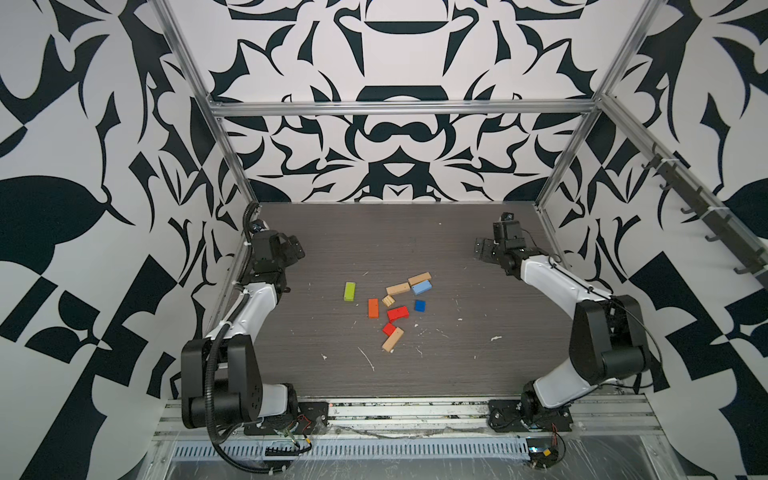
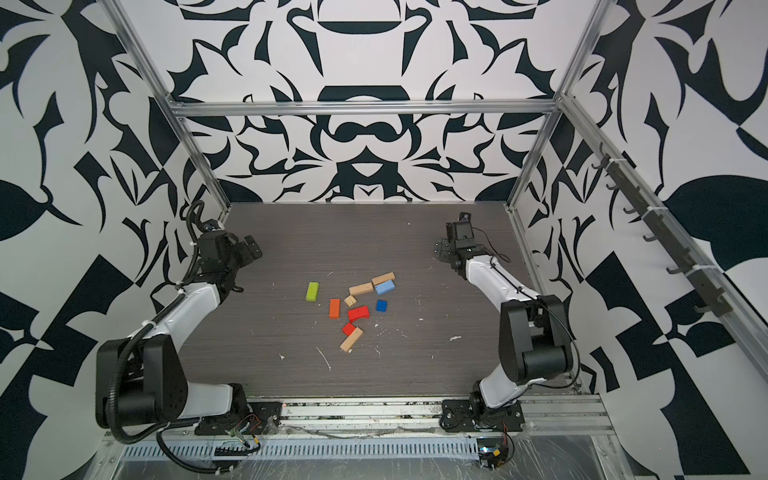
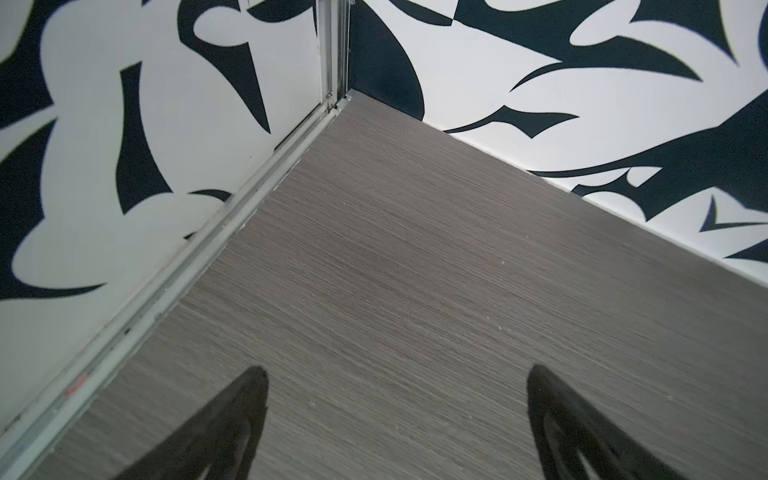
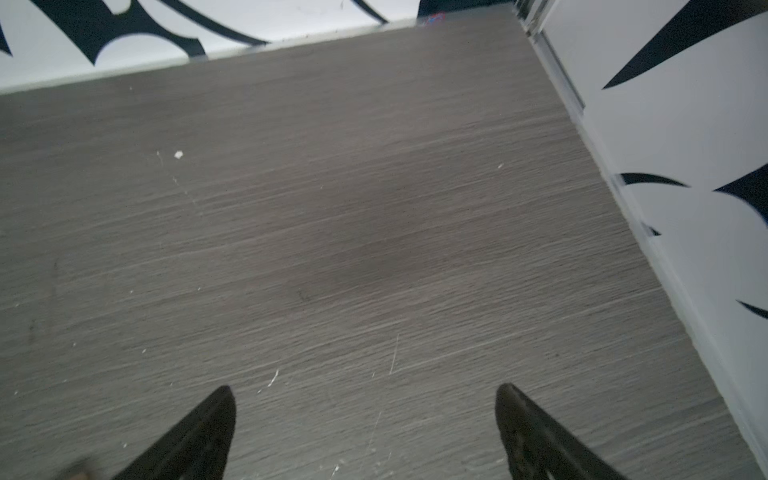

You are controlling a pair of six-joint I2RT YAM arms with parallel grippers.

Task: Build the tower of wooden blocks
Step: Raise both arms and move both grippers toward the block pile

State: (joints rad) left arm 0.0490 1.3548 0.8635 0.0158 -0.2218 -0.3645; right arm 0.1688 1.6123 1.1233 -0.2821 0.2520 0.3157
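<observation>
Closest to the lens in each wrist view, the left fingers [image 3: 232,428] and the right fingers [image 4: 199,436] stand spread wide with nothing between them, over bare grey worktop [image 1: 415,374] near its far corners. No tower stands yet. The blocks lie flat and scattered mid-worktop, well apart from both arms: a lime green oblong [image 1: 350,291] alone on the left, an orange oblong [image 1: 373,308], a small tan cube [image 1: 388,300], a middle tan oblong [image 1: 398,288], a far tan oblong [image 1: 419,279] just beside a light blue oblong [image 1: 422,287], a dark blue cube [image 1: 419,306], a red oblong [image 1: 398,313], and a red cube [image 1: 389,329] touching a near tan oblong [image 1: 392,339]. This looks like the opening step. The next move likely calls for one arm to reach to the middle, set its fingers across an oblong's narrow width, and take a base piece clear of its neighbours.
</observation>
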